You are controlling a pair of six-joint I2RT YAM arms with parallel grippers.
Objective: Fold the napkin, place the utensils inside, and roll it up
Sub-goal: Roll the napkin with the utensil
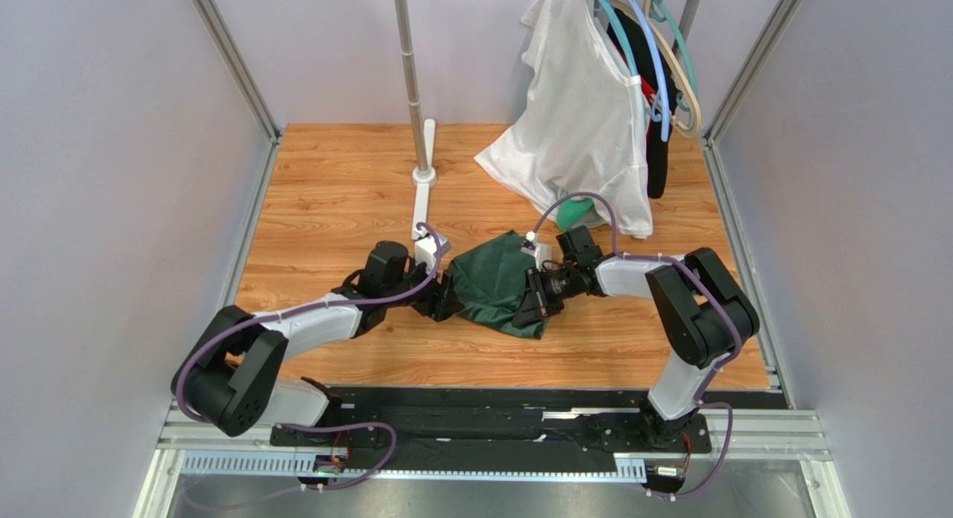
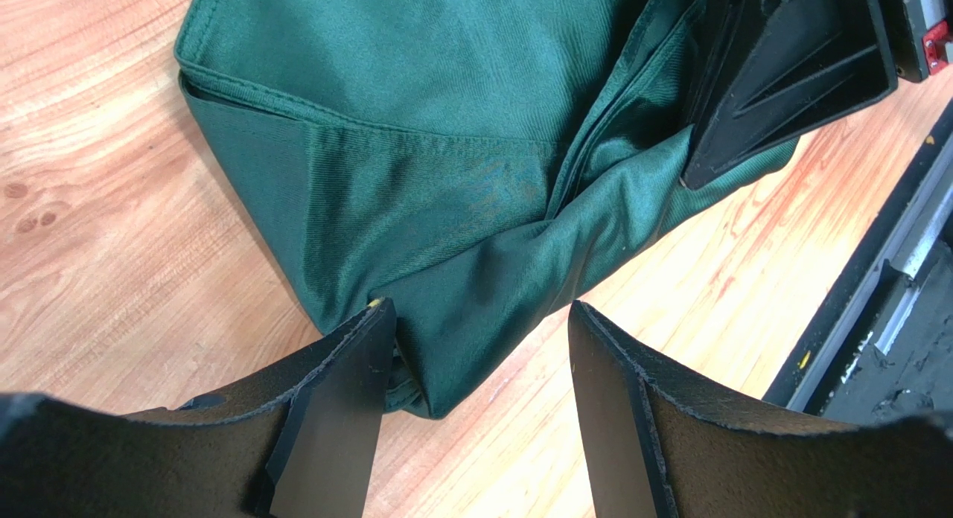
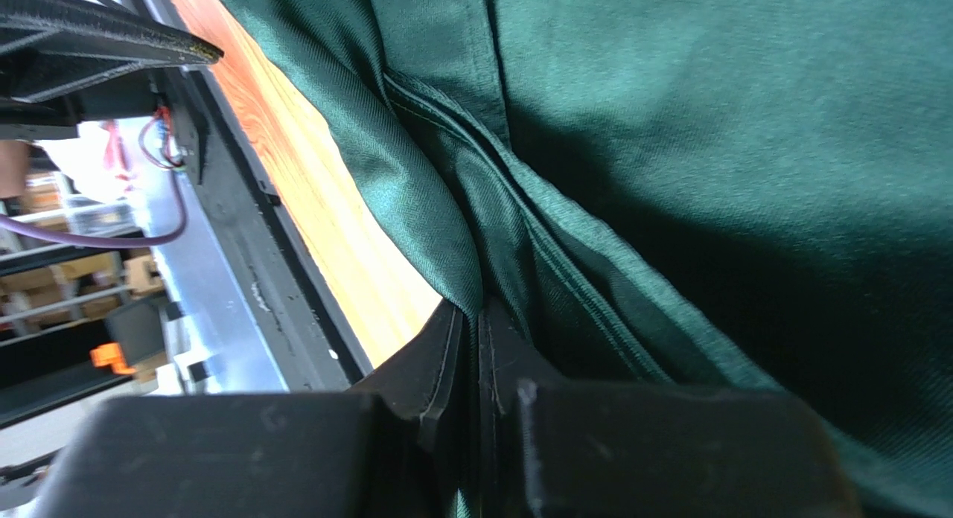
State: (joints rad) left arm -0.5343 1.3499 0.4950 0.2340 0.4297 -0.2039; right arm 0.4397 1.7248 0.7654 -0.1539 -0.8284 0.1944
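The dark green napkin [image 1: 498,281] lies bunched and creased on the wooden table between my two arms. My left gripper [image 2: 481,351] is open at the cloth's left edge; a corner of the napkin [image 2: 447,205] lies between its fingers, against the left one. My right gripper [image 3: 479,317] is shut on a fold of the napkin [image 3: 694,150], at the cloth's right side [image 1: 535,295]. The right gripper's black fingers [image 2: 783,72] show at the top right of the left wrist view. No utensils are in view.
A white garment [image 1: 582,116] hangs on hangers at the back right, with a brighter green garment [image 1: 573,213] under it. A metal pole on a white base [image 1: 422,178] stands behind the left arm. A black rail [image 1: 503,412] runs along the table's near edge.
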